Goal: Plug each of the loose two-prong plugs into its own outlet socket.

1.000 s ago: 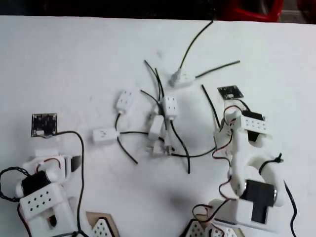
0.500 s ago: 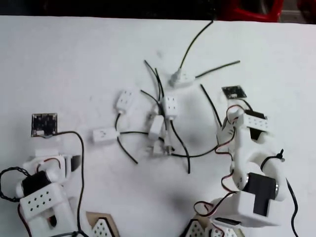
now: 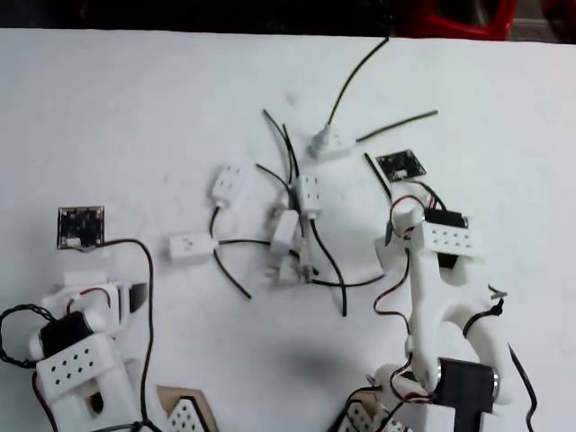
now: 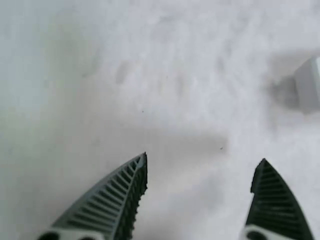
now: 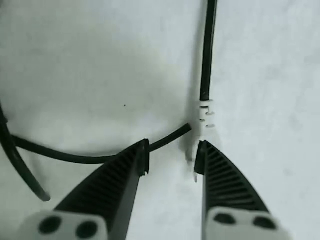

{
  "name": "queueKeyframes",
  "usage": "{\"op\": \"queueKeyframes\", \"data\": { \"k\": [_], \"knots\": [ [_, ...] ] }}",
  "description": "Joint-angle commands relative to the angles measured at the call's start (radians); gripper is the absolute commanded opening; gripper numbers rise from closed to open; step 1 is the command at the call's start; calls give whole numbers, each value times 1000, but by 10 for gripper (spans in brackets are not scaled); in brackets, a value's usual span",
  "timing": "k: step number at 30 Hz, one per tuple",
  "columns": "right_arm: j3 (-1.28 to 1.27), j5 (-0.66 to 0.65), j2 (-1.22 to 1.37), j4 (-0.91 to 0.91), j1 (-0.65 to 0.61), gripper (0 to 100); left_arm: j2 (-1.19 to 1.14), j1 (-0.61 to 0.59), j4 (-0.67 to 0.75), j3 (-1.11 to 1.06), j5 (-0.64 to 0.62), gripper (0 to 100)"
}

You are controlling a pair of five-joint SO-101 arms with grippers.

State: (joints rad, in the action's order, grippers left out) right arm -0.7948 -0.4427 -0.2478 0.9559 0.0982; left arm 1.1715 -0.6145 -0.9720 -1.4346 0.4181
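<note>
Within the last second the right gripper (image 5: 172, 145) has been brought closer to the middle outlet socket (image 3: 309, 192). Its claw is held partly open, gripping nothing, over the end of a black cord (image 5: 80, 159) and a ribbed white plug collar (image 5: 205, 112) (the plug body cannot be made out). A grasp is apparently being prepared. The left gripper (image 4: 203, 159), wide open and empty, has been kept well away from that socket.

Saw a white square central socket (image 3: 310, 193) lying face up among black cords (image 3: 335, 263). Found a second socket (image 3: 227, 182) well left of it and a third block (image 3: 192, 245) farther left and nearer. Noted a far socket with a plug (image 3: 329, 141) already in it just beyond, a slanted plug (image 3: 285, 231) beside its near corner and a lowest plug (image 3: 288, 270) nearer again, the last two loose.
</note>
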Motion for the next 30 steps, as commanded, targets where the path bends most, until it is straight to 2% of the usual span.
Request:
{"op": "queueKeyframes", "data": {
  "k": [1, 6, 10, 14, 23, 30],
  "knots": [
    [11, -3, 39, -47, 33, 152, 18, 12, 17, 6, 8, 328],
    [35, -8, 77, -53, 68, 151, 18, 12, 17, 6, 8, 328],
    [37, -89, 87, -54, 111, 149, 18, 12, 17, 6, 8, 328],
    [29, -117, 88, -54, 148, 149, 18, 12, 17, 6, 8, 328],
    [-9, -153, 88, -56, 150, 146, 18, 12, 17, 6, 8, 328],
    [-23, -157, 97, -131, 154, 48, 18, 12, 15, 6, 8, 328]
  ]
}}
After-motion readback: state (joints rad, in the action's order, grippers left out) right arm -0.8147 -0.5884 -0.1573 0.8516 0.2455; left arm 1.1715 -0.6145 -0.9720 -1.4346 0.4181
